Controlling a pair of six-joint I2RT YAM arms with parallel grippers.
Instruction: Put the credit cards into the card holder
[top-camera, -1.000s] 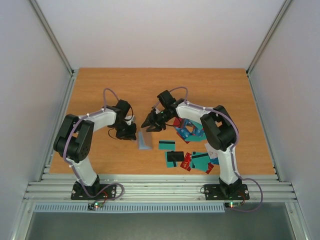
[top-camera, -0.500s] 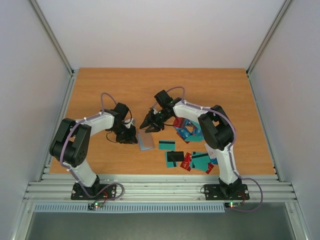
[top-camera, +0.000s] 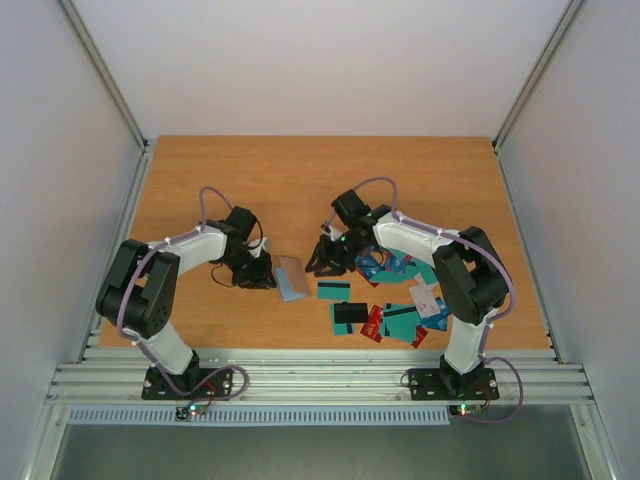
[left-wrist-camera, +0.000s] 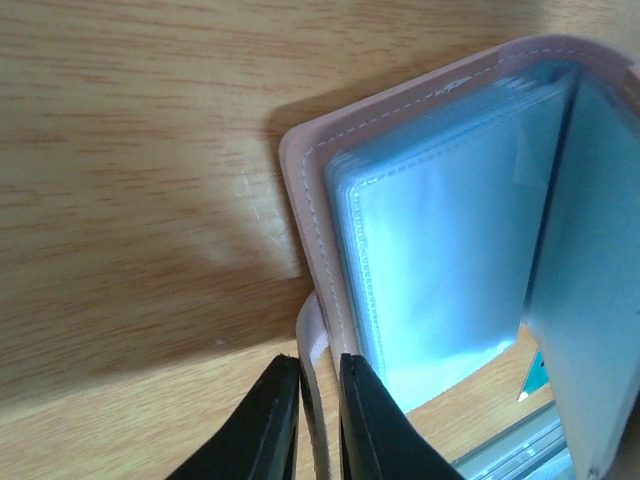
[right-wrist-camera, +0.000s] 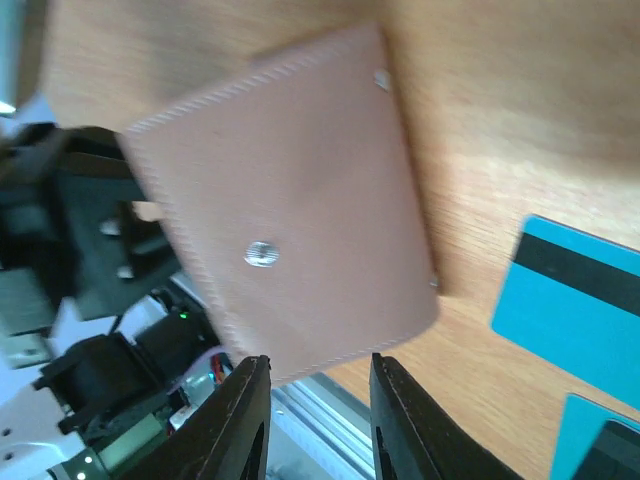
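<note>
Nothing legible appears in any view. The credit cards show plain colours, black stripes and some printed patterns, and the card holder bears just a bare metal snap.

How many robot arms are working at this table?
2. The left arm reaches toward the card holder from its left, the right arm from its right. No others are visible.
</note>
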